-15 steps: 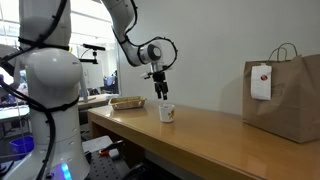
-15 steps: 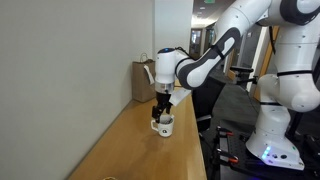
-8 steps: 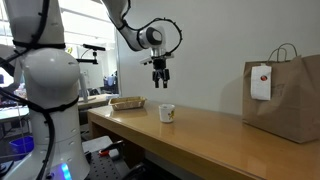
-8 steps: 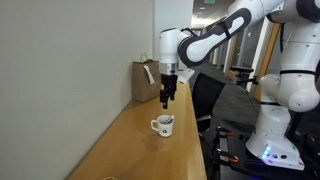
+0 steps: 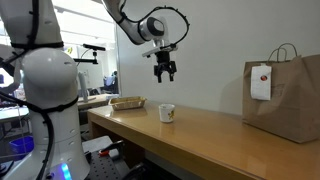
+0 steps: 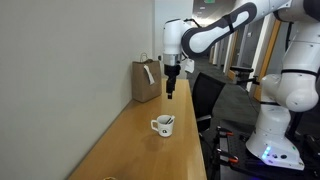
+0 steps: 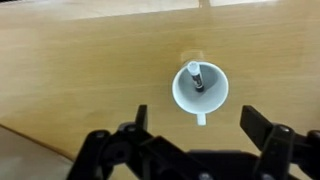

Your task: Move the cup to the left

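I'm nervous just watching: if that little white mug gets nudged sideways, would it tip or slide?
Probably slides: the mug looks squat and stands upright on a smooth wooden table. Likely rigid and breakable, since it looks ceramic. Its small handle might make it turn when pushed.
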### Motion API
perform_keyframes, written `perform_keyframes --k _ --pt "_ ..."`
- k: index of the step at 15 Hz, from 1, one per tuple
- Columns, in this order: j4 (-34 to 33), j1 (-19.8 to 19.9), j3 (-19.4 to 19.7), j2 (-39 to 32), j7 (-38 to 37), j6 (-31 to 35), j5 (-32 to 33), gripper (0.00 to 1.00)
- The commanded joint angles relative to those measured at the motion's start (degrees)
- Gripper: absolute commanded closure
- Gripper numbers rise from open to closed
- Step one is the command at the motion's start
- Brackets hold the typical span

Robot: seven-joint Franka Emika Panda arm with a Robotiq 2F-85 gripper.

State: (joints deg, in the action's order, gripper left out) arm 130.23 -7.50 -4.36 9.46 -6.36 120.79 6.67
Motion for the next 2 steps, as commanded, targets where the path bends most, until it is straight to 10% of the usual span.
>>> perform_keyframes --k 1,2 --pt "-0.3 1.0 -0.3 0.6 3.7 -2.1 -0.5 0.0" --pt "-0.4 1.1 -0.3 0.4 4.5 -2.3 -0.8 0.0"
